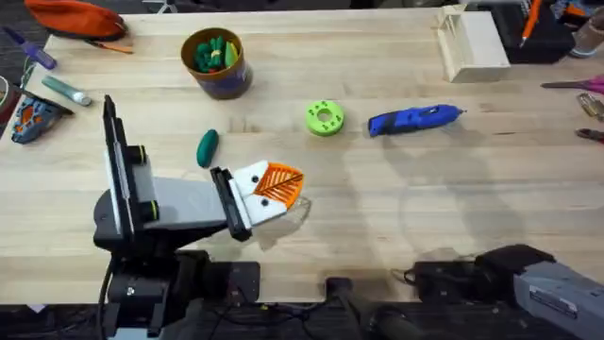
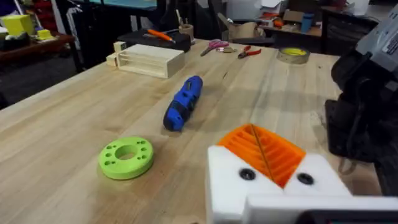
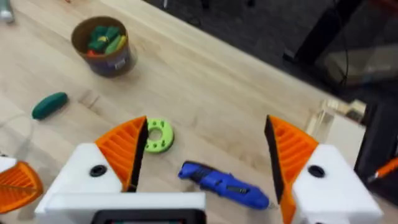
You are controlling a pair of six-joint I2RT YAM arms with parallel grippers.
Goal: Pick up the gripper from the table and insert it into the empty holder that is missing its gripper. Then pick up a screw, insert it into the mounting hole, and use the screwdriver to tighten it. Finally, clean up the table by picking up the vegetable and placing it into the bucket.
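Observation:
My left gripper (image 1: 283,184) rests low near the table's front middle, its white fingers shut with the orange ribbed pads (image 2: 264,152) pressed together and nothing between them. The right gripper (image 3: 205,155) is open, orange pads on both fingers, held high over the blue screwdriver (image 3: 224,182). That screwdriver (image 1: 415,120) lies flat right of centre, and in the left wrist view the screwdriver (image 2: 183,102) lies beyond the pads. The dark green vegetable (image 1: 207,147) lies just behind the left arm. The bucket (image 1: 226,87) stands at the back left with toy pieces inside. The loose gripper, empty holder and screw are out of view.
A bright green disc with holes (image 1: 325,117) sits between the vegetable and the screwdriver. A wooden box (image 1: 472,42) stands at the back right. An orange pouch (image 1: 75,17) and small tools line the left edge. Scissors and pliers (image 1: 590,94) lie at the right edge.

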